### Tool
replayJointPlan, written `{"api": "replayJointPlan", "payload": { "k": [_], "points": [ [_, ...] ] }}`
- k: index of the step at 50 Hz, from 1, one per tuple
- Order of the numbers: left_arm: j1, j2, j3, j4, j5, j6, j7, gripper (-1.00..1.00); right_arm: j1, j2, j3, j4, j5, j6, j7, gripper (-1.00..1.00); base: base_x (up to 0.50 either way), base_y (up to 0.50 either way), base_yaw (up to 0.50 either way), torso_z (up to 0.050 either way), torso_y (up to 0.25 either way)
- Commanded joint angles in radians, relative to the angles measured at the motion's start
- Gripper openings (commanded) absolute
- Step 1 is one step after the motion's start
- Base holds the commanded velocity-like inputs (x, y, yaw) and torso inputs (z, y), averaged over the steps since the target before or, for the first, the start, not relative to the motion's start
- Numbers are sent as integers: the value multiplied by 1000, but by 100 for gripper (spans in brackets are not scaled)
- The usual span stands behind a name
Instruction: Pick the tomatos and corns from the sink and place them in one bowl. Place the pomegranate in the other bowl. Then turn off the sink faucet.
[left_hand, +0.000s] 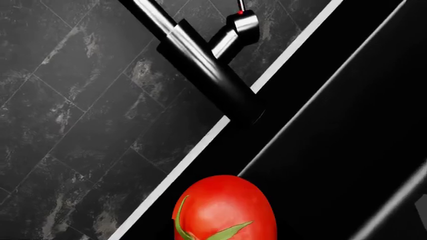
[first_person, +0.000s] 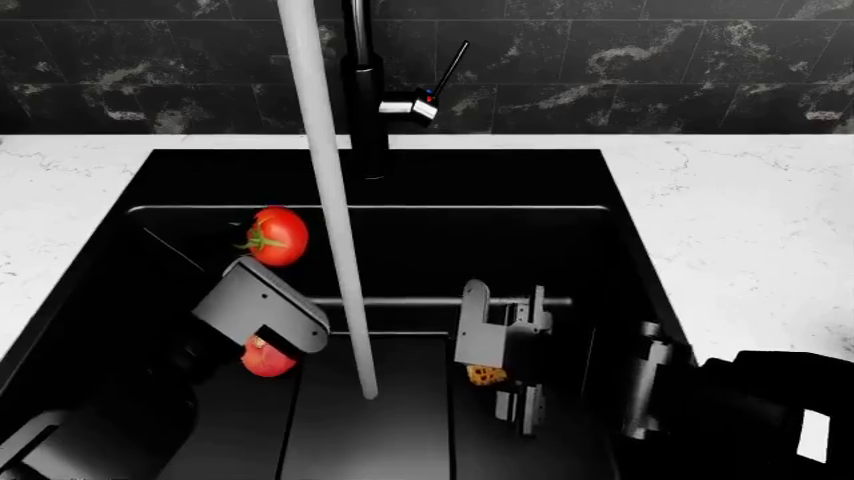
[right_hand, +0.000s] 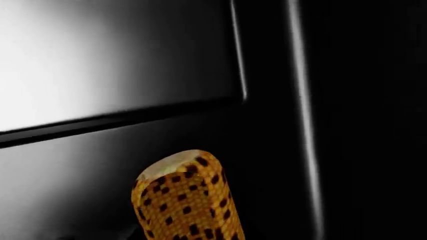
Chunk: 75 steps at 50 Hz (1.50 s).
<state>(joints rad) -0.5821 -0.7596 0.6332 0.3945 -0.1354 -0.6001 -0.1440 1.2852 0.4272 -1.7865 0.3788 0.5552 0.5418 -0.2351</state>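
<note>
I have both arms down inside the black sink (first_person: 400, 178). My left gripper (first_person: 262, 345) sits at 1 tomato (first_person: 267, 358) — it shows red just beyond the grey housing, but I cannot tell whether the fingers are apart or clamped on it. The pomegranate lies beneath that gripper. My right gripper (first_person: 497, 375) hangs over a corn cob (first_person: 485, 375), which peeks out right at its fingers; again I cannot tell their spread. Water (first_person: 331, 200) streams from the faucet (first_person: 363, 90) between the 2 grippers — its lever (first_person: 449, 68) is tilted up.
</note>
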Motion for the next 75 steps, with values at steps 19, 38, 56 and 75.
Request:
{"api": "replayJointPlan", "payload": {
  "k": [19,38,56,75],
  "points": [
    [67,42,-230,61,-209,93,-21,-100,299,273,164,-813,154,398,298,-100,-2,1,0,0,170],
    [142,81,-340,148,-241,119,-159,-100,27,386,596,-952,440,307,1044,-100,-42,-2,0,0,250],
    [225,127,-367,269,-103,316,-254,-100,-235,486,722,-1163,316,-51,1333,-100,-500,138,0,0,42],
    [243,161,-393,248,-69,296,-335,-100,-224,472,702,-1230,257,8,1401,-100,-446,246,0,0,0]
  ]
}}
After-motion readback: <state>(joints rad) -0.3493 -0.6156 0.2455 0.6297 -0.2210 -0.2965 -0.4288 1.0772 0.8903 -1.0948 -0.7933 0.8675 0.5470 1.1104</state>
